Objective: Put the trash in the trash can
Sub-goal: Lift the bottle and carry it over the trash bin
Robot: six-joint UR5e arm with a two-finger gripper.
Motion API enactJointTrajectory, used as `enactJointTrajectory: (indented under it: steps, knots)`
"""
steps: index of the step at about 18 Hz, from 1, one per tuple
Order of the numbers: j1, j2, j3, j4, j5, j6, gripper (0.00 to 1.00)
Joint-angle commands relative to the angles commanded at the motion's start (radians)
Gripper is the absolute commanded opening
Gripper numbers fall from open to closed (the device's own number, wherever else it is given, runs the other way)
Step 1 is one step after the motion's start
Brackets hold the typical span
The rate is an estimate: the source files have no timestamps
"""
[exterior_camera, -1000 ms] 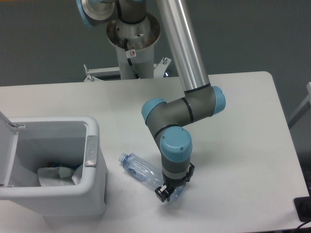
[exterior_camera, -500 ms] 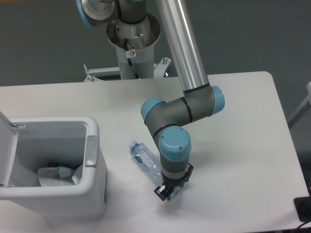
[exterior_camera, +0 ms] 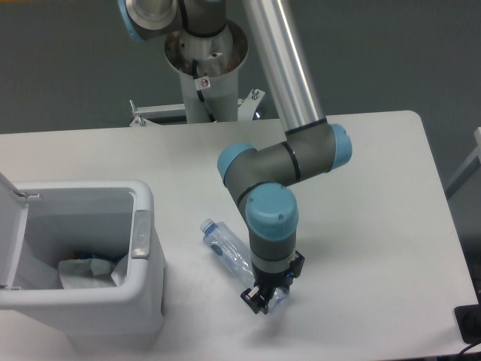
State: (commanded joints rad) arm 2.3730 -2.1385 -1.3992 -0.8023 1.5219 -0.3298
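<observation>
Gripper (exterior_camera: 264, 299): lower centre, jaws closed on base end of crushed plastic bottle (exterior_camera: 229, 249). Bottle: cap end swung up-frame over the last second, now angled steeply; gripper slightly higher; grasp appears secure, lift pending. Trash can (exterior_camera: 144, 256): lower left, lid open. Paper wad (exterior_camera: 84, 272): already inside.

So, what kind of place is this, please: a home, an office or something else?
Most likely a robotics lab or test cell, not a home. An industrial arm stands on a pedestal bolted behind a plain white table, against a bare grey wall. The only props are a trash can and a crushed bottle.
</observation>
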Motion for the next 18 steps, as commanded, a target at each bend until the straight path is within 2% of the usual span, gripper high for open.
enactJointTrajectory:
  steps: [3,7,10,12,15,18]
  knots:
    - [0.032,0.048,0.071,0.002,-0.057,-0.009,0.62]
    - [0.089,0.132,0.185,0.005,-0.270,-0.058,0.62]
    - [0.097,0.155,0.242,0.006,-0.359,-0.060,0.62]
    - [0.095,0.175,0.265,0.012,-0.402,-0.052,0.62]
    - [0.072,0.193,0.270,0.101,-0.460,-0.037,0.62]
    - [-0.009,0.196,0.264,0.114,-0.462,0.084,0.62]
